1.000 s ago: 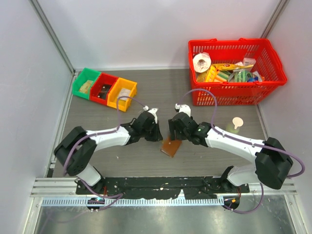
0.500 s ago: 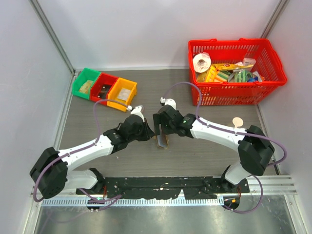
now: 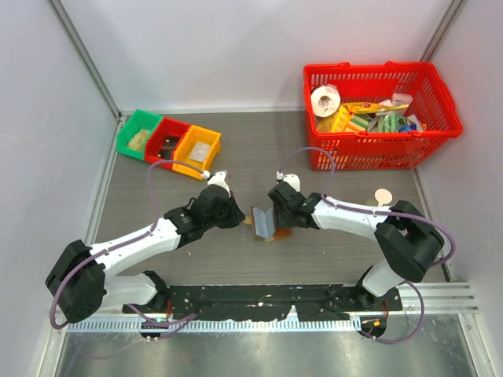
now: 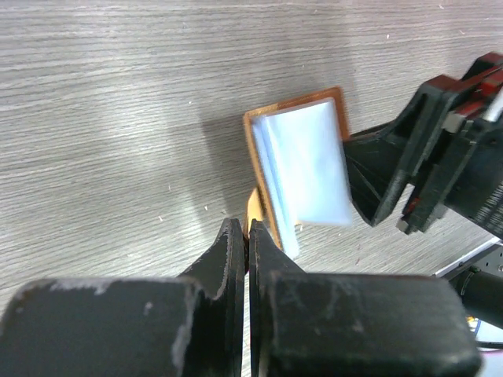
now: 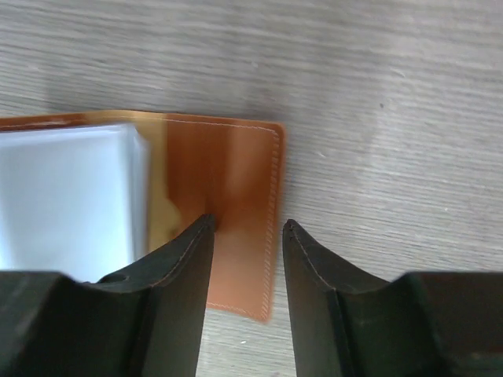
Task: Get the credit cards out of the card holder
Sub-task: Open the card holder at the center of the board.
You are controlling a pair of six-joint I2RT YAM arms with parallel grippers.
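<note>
Card holder (image 3: 263, 222) stands propped open on the bench (image 3: 236, 255), between the two arms. Left fingers (image 4: 230, 251) closed, pinching its tan strap tab. Right fingers (image 5: 185, 267) apart, straddling the brown flap, nothing gripped. Credit cards (image 4: 310, 169) sit in the pale inner pocket, stack edge exposed.

Judgement: hold the left pinch firm as anchor. Right should close on card edges only, not leather, then draw along the pocket.

Card count unclear; pocket mouth blurred in right wrist view.

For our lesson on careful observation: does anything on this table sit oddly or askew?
Yes. The card holder stands half open: one brown half lies flat, the other tilts up, its tan strap tab pinched in the left tool.
</note>
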